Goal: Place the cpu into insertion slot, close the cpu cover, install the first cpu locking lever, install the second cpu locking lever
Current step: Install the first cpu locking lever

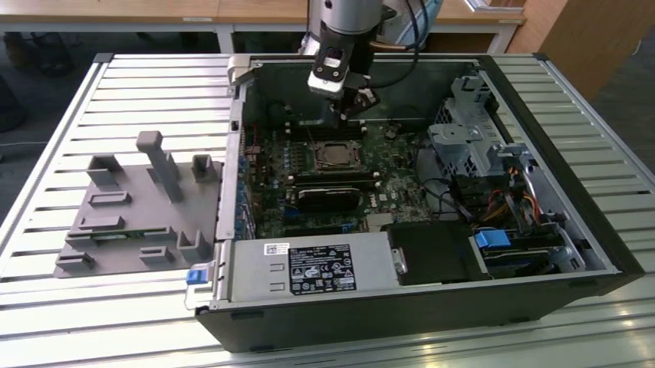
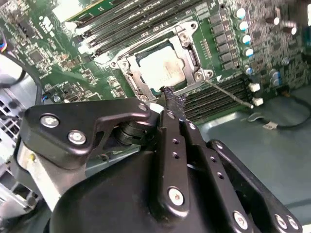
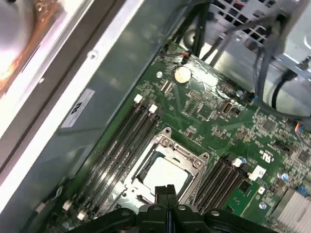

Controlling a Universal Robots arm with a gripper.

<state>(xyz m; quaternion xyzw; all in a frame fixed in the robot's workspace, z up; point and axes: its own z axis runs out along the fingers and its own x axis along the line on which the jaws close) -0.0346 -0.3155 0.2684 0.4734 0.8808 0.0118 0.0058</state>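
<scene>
The bench [image 1: 61,100] was made of long silvery metal strips [image 1: 103,322] with dark grooves between them. It ran across the whole exterior view. Near the front the strips looked pale and bright, where light fell on them. Behind the bench stood a table [image 1: 123,11] with a light brown wooden top and a white leg [image 1: 223,37]. A second wooden table [image 1: 476,14] stood further to the exterior view's right, and it had a white leg [image 1: 504,38] too. Beside it was a brown wooden cupboard [image 1: 568,38]. The floor [image 1: 46,73] was dark grey on both sides of the bench. It was shadowy under the tables.
</scene>
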